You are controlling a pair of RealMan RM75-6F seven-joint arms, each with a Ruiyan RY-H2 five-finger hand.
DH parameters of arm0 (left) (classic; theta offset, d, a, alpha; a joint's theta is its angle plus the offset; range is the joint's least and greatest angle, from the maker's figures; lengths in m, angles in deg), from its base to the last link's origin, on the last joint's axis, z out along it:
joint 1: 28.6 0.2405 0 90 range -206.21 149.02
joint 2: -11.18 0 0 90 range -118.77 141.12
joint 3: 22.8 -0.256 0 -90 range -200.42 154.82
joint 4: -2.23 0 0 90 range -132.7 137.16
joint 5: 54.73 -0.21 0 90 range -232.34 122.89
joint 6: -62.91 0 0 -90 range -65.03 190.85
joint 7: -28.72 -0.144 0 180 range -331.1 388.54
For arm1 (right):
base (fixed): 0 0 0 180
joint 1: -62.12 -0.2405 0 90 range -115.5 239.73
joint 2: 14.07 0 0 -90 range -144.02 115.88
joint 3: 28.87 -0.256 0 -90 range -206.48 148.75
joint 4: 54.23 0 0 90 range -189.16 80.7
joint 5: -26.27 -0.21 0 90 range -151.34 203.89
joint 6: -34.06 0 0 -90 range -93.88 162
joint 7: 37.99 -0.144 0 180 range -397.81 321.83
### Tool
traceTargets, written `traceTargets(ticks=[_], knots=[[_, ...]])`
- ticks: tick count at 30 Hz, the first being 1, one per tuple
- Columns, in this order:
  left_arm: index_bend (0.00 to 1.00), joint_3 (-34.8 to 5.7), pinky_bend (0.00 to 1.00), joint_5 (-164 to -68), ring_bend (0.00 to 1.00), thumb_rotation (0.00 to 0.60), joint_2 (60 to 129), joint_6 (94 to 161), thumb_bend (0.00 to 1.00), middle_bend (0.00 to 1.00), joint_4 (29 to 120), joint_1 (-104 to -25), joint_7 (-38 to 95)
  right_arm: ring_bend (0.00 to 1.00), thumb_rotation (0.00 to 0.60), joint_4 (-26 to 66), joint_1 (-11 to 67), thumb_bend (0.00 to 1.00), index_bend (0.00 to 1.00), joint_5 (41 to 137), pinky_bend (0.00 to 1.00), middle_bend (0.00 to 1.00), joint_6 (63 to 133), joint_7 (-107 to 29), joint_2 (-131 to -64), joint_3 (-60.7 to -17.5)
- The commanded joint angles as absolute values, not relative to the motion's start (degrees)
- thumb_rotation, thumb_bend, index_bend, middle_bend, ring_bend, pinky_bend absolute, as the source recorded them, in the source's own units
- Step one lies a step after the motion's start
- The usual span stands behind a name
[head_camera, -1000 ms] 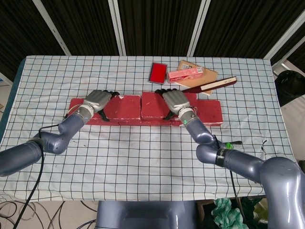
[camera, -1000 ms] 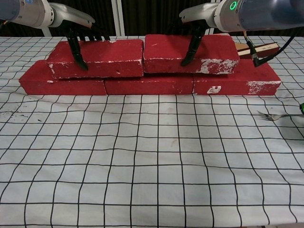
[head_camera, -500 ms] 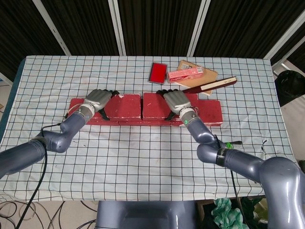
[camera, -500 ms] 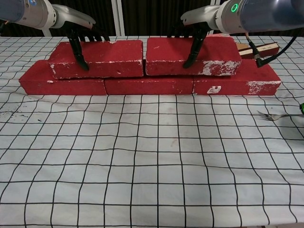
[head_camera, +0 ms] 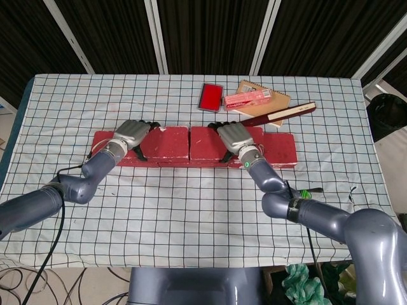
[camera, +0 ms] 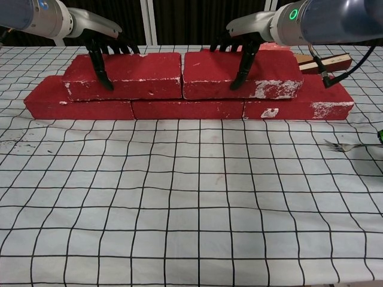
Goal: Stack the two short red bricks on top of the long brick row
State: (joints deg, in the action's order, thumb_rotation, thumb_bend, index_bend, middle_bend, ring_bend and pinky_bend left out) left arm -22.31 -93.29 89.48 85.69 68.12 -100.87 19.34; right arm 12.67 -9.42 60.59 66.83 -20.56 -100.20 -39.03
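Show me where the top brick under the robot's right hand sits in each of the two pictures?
Head view: the right top brick lies just right of centre, partly under the right hand.
Chest view: the same brick is in the upper middle-right, on the bottom brick row.
Shared landmark: the narrow seam between the two top bricks.

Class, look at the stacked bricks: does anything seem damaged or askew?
The bricks are chipped: white scuffs mark the right upper brick and the bottom row. The stack itself sits level, nothing askew.
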Motion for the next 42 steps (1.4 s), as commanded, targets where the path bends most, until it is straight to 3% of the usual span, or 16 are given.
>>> traceTargets(ticks=[1,42], knots=[[0.16,-22.4,0.25,-93.2,0.13,0.600,89.4,85.8,0.17,0.23,68.3,-100.9,19.4,0.27,0.600,12.6,-9.5,0.26,0.25,60.4,0.31,0.26,67.1,-20.5,-100.4,-39.1],[0.16,-23.8,0.24,-91.3,0.13,0.600,91.5,85.5,0.17,0.23,65.9,-102.4,19.3,0.26,0.600,11.0,-10.0,0.26,0.25,58.7,0.31,0.26,66.6,-19.5,-101.5,-38.1]])
